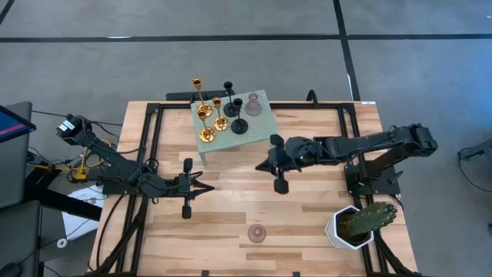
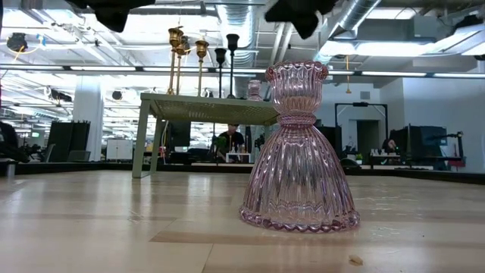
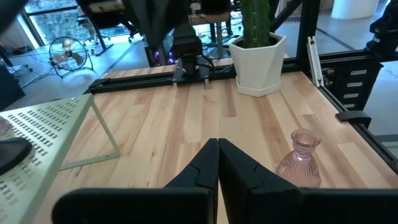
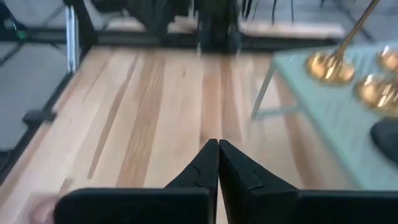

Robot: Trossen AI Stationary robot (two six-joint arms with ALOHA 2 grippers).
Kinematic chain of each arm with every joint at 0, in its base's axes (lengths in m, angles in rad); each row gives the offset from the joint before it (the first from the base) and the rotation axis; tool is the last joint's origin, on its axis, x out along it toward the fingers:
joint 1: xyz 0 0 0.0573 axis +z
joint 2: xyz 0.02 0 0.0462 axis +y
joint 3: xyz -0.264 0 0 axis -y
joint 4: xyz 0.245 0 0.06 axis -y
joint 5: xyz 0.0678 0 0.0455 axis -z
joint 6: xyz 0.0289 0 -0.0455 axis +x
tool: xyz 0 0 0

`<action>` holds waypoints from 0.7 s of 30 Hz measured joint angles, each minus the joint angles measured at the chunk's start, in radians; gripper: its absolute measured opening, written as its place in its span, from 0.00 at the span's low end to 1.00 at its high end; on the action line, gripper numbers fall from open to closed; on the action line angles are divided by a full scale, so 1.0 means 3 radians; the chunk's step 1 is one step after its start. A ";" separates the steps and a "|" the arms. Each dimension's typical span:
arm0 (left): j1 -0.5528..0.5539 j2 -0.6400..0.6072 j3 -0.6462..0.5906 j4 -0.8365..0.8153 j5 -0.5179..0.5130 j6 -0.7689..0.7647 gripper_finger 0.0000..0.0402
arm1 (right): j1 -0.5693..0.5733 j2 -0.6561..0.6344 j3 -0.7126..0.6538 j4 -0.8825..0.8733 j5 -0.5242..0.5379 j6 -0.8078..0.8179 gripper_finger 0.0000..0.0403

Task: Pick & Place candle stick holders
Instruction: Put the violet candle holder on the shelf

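On the tabletop (image 1: 231, 208), left to right:

Left gripper (image 1: 201, 186): well above the bare wood at the left; fingers (image 3: 239, 165) pressed closed, empty.

Green stand (image 1: 265, 127): perforated raised shelf at the far middle, close to the right gripper.

Gold holders (image 1: 207, 115): three or so tall, thin-stemmed pieces on the stand's left half, standing close together.

Black holders (image 1: 234, 115): matte, on the stand just right of the gold ones.

Small glass holder (image 1: 253, 104): on the stand's far right part.

Pink glass holder (image 2: 299, 152): alone and upright on the wood near the front edge, between the arms, touched by nothing.

Handling, pink glass holder: judged rigid, fairly heavy for its size, breakable, smooth ribbed sides likely slippery; the narrow waist under the cup looks the safest hold, fingers straddling it from above.

Right gripper (image 1: 265, 164): above the wood just in front of the stand's right end; fingers (image 4: 239, 168) closed together, empty.

Cactus (image 1: 367, 218): white pot, front right corner; not task stock.
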 joint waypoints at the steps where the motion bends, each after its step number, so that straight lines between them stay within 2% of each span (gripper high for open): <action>1: 0.0000 0.0001 0.0000 -0.0004 -0.0001 0.0000 0.02 | 0.0040 0.0003 0.0000 -0.0088 0.0018 0.0040 0.00; 8: 0.0000 0.0003 0.0000 -0.0026 0.0068 0.0112 0.02 | 0.0435 0.0033 -0.0001 -0.0542 0.0315 0.0325 0.00; 13: 0.0000 0.0003 0.0000 -0.0026 0.0123 0.0112 0.02 | 0.0815 0.0031 -0.0001 -0.0669 0.0684 0.0630 0.00; 21: 0.0000 0.0003 0.0000 -0.0026 0.0128 0.0113 0.02 | 0.1179 0.0031 -0.0001 -0.0770 0.0703 0.1156 0.00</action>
